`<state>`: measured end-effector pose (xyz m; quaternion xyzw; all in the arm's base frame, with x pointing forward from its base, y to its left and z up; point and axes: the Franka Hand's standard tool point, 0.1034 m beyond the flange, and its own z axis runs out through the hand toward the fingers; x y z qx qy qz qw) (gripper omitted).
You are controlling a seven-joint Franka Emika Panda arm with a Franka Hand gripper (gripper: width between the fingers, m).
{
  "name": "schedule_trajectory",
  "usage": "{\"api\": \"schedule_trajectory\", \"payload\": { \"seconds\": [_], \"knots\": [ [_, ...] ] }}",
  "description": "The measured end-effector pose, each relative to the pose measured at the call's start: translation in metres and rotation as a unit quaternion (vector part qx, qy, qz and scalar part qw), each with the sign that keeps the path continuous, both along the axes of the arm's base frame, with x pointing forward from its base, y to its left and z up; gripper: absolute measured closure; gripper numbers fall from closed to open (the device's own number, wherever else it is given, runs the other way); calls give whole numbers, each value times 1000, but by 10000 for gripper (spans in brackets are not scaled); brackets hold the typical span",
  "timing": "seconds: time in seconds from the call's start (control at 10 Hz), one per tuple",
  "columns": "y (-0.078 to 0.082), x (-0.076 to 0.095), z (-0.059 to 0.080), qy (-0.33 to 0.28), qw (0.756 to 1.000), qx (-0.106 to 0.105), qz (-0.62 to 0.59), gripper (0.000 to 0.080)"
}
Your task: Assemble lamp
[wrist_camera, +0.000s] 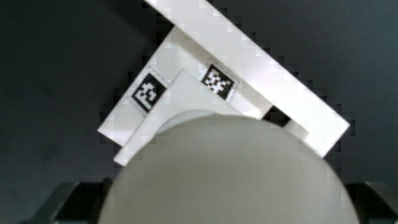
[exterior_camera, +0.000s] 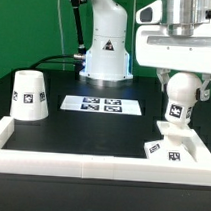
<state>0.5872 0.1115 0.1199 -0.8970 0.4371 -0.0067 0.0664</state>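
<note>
My gripper (exterior_camera: 180, 89) is shut on the round white bulb (exterior_camera: 179, 105) and holds it upright over the small square base (exterior_camera: 167, 149). The base lies in the corner of the white wall at the exterior view's right front. The bulb's lower end touches the base. In the wrist view the bulb (wrist_camera: 222, 165) fills the space between my gripper's (wrist_camera: 222, 208) dark fingers, and the tagged base (wrist_camera: 178, 92) shows beyond it. The tapered shade (exterior_camera: 29, 94) stands upright at the exterior view's left, apart from my gripper.
The marker board (exterior_camera: 101, 104) lies flat in the middle of the black table. A low white wall (exterior_camera: 90, 163) runs along the front and both sides, and shows behind the base in the wrist view (wrist_camera: 249, 55). The robot's base (exterior_camera: 104, 48) stands at the back.
</note>
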Motion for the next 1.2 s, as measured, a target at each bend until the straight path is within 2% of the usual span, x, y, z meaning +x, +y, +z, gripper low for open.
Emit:
{"api": "schedule_trajectory", "payload": {
  "seconds": [0.3,0.4,0.5,0.8,1.2],
  "knots": [
    [-1,3,-1,8,997,20,-71,220],
    [0,3,-1,6,998,19,-54,149],
    [0,3,-1,4,999,18,-43,115],
    [-3,1,-4,-8,997,6,76,101],
    [4,-1,-2,-25,976,-7,217,101]
  ]
}}
